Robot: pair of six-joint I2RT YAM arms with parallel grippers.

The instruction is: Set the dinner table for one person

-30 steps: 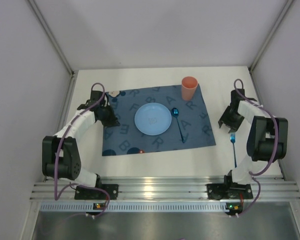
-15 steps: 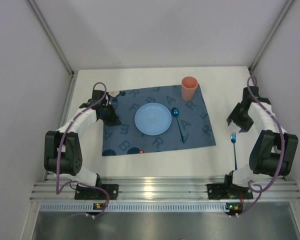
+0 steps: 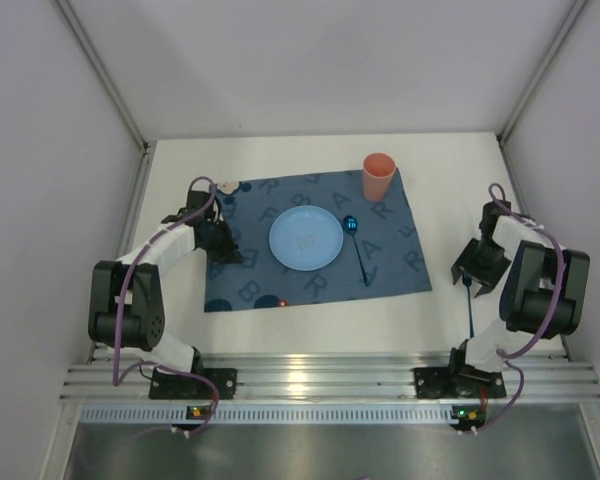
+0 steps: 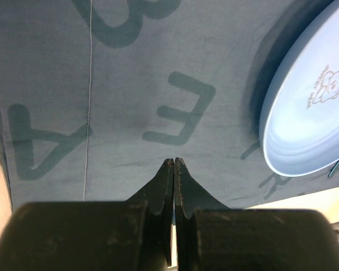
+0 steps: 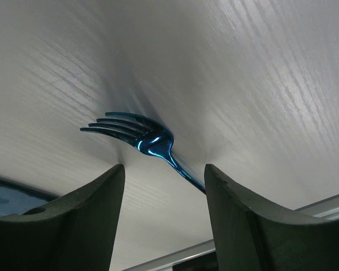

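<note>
As seen from above, the blue fork (image 3: 470,312) lies on the white dinner table (image 3: 310,330), right of the placemat (image 3: 390,262), partly under the right gripper (image 3: 473,270). From the left wrist, the left gripper (image 4: 173,162) hangs over the placemat, fingers pressed together. From the right wrist, the fingers (image 5: 90,209) stand apart with the fork's neck between them; it is best to go straight down, then pinch gently so it does not slip.
</note>
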